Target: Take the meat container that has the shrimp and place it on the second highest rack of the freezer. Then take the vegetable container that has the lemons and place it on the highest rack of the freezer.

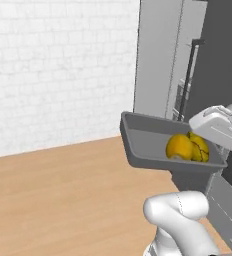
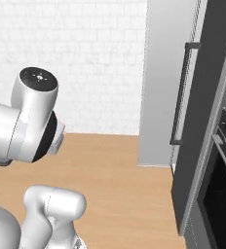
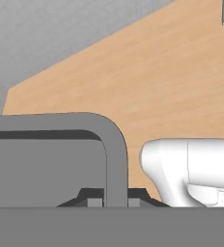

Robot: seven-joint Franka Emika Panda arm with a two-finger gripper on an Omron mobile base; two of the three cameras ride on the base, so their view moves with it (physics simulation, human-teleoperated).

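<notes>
A grey vegetable container [image 1: 145, 142] hangs in the air above the wooden floor, with two yellow lemons [image 1: 187, 147] lying at its right end. My gripper [image 3: 115, 200] is shut on the container's rim [image 3: 115, 159], which runs up between the two fingertips. In the left base view the white hand [image 1: 217, 126] sits at the container's right end. Just behind it stands the tall grey freezer [image 1: 157, 55] with its long dark bar handle [image 2: 179, 92]. The meat container with the shrimp is out of view, and edges of the freezer's racks show behind the handle.
Dark wall ovens [image 2: 222, 194] stand to the right of the freezer. A white brick wall [image 1: 58, 65] runs behind, and wooden floor [image 1: 63, 200] spreads to the left.
</notes>
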